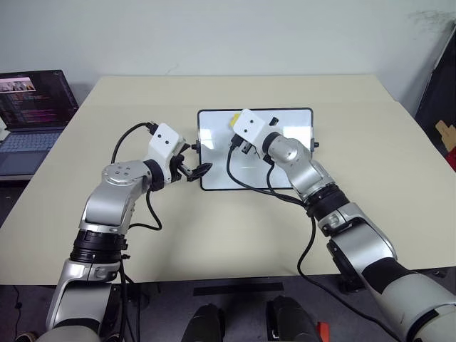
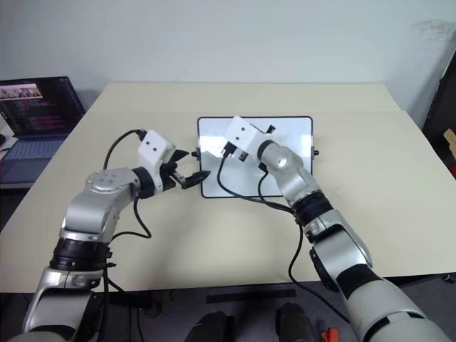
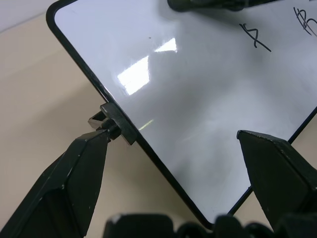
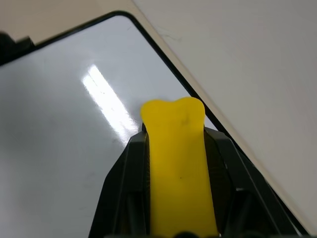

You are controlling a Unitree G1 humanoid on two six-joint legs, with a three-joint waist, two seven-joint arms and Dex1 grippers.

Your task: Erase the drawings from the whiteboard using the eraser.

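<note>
Right gripper (image 4: 173, 148) pinching eraser (image 4: 176, 163) lengthwise, hovering over whiteboard (image 3: 198, 109); drawings (image 3: 256, 38) off to one side, probably toward board's right half. Left gripper (image 3: 173, 163) spread, straddling board's left edge.

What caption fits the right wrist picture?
Right gripper clamps the yellow eraser above the whiteboard.

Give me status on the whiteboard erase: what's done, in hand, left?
Done: the right gripper is shut on the yellow eraser, held over the whiteboard. In hand: the left gripper is open, its fingers either side of the board's lower left corner, one by the side knob. Left: the drawings; two marker scribbles show on the board in the left wrist view.
</note>
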